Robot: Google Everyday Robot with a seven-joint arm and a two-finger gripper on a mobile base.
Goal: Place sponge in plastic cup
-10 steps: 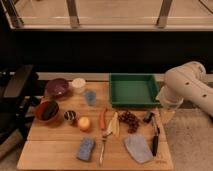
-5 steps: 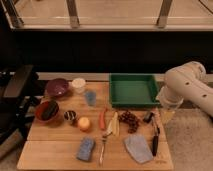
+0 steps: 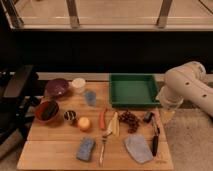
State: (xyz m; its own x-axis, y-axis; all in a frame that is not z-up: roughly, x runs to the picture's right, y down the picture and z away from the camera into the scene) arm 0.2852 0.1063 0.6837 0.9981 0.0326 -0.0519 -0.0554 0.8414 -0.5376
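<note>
The sponge (image 3: 85, 149) is a small blue-grey block lying near the front edge of the wooden table (image 3: 55, 150), left of centre. The plastic cup (image 3: 90, 97) is a small translucent bluish tumbler standing upright further back, just left of the green tray. My gripper (image 3: 167, 113) hangs from the white arm (image 3: 187, 87) at the table's right edge, beside the tray's right front corner. It is far from both the sponge and the cup and holds nothing that I can see.
A green tray (image 3: 132, 79) sits at the back right. A purple bowl (image 3: 56, 88), a white lidded container (image 3: 78, 84) and a red bowl (image 3: 46, 110) stand at the left. An orange (image 3: 84, 123), a carrot (image 3: 103, 118), grapes (image 3: 129, 118), a knife (image 3: 155, 137) and a grey-blue pad (image 3: 137, 148) lie mid-table.
</note>
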